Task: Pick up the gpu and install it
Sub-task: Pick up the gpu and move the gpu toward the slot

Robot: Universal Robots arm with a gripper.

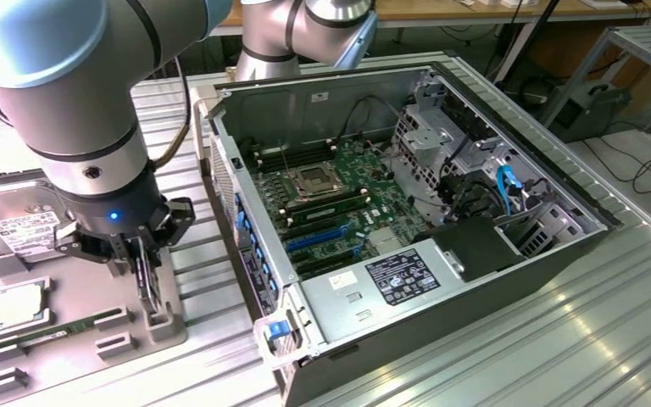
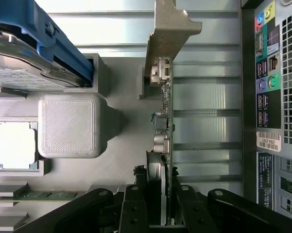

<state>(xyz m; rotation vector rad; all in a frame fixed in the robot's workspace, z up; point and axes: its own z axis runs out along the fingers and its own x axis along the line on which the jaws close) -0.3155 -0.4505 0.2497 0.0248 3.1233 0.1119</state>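
Your gpu (image 2: pixel 167 104) lies directly in the end effector (image 2: pixel 163 183), not off to either side. It stands on edge in the grey fixture tray (image 1: pixel 173 335) on the ribbed worktop (image 1: pixel 597 339). Its long axis runs straight out from between the fingers (image 2: pixel 135 204), along the tray, and the silver bracket (image 2: pixel 172 29) is at the far end. The end effector is drawn in narrow, with one finger on each face of the board, so read it as a grip on the card's near end (whether the card is seated in its holder or just clear of it cannot be told). The open computer case (image 1: pixel 552 254) lies just beside the tray, to the exterior view's right of the arm. Its motherboard (image 1: pixel 348 182) faces up, with the blue expansion slots (image 1: pixel 319 239) exposed. The hard drive (image 1: pixel 20 227), processor (image 1: pixel 14 307) and memory stick (image 1: pixel 54 332) sit in the same tray, on the side of the card away from the case.
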